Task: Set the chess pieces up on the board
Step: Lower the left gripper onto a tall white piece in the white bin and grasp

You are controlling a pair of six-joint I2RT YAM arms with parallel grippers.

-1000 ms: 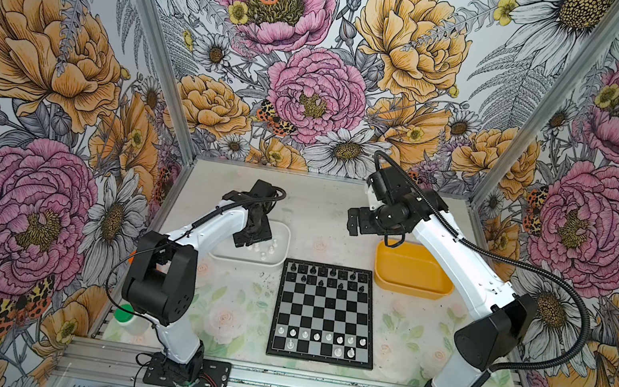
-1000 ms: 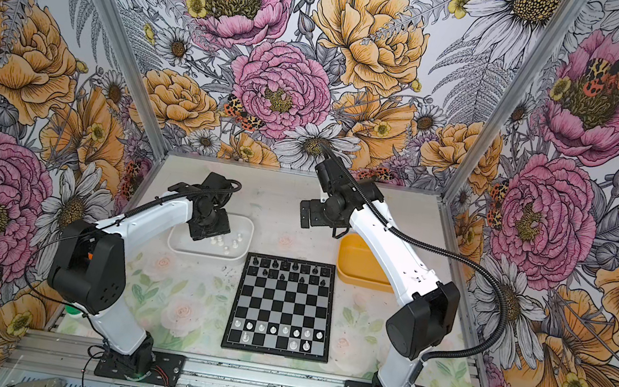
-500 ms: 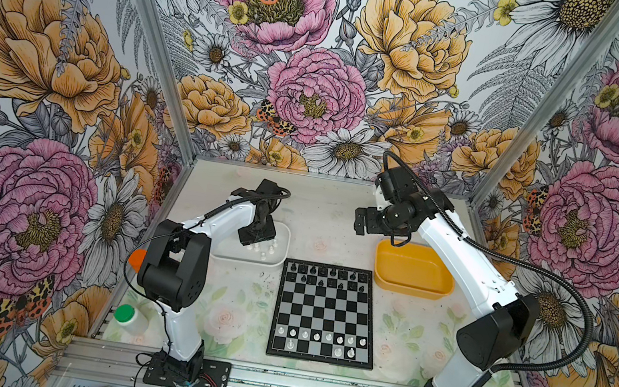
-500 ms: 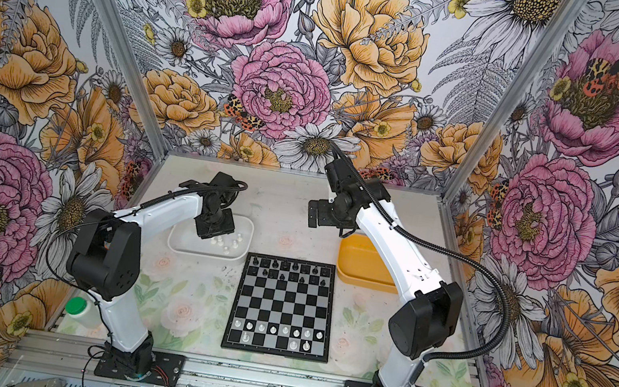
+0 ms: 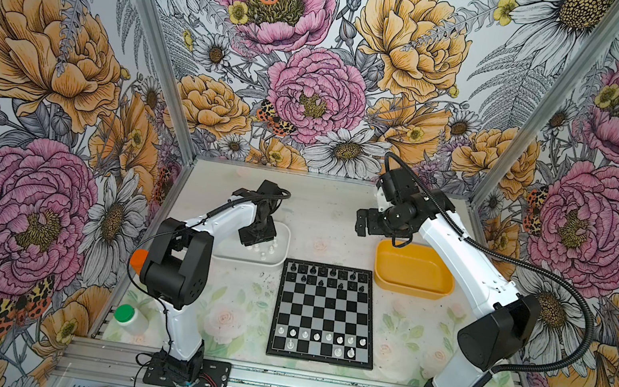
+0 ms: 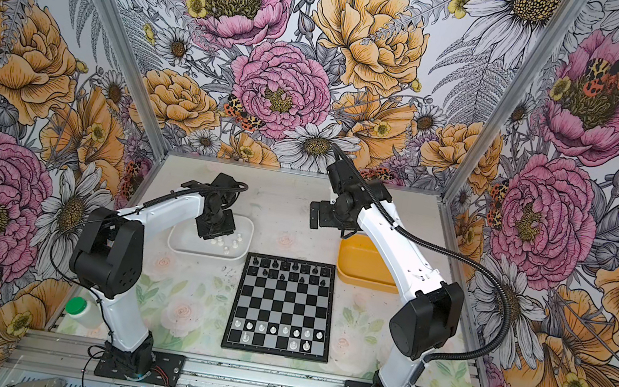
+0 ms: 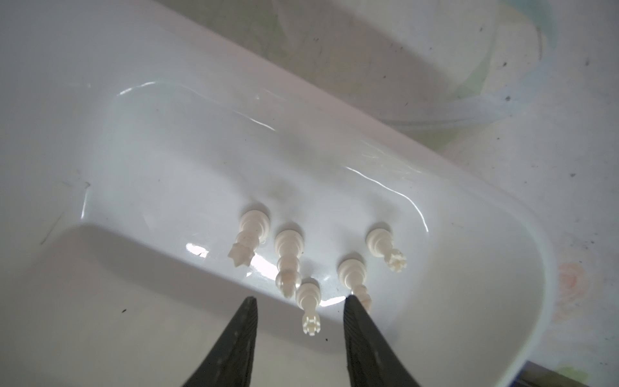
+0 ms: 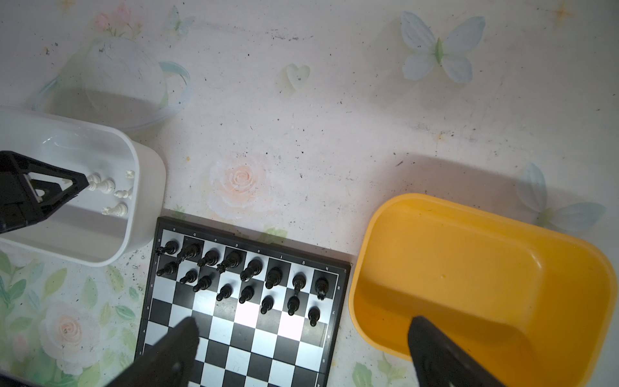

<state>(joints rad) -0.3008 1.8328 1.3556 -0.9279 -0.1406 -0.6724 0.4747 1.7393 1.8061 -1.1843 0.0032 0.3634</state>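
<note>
Two arms: white links, black joints, black ribbed cable, tapered black fingers.

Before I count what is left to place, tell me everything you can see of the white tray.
The white tray is a glossy, plastic-looking tub, oblong with rounded corners and raised walls. It sits flat on the table, close by the far left corner of the board; whether they touch is unclear. Five white chess pieces seem to stand clustered at its end nearer the board. The left gripper hovers over it, jaws apart and empty.
</note>
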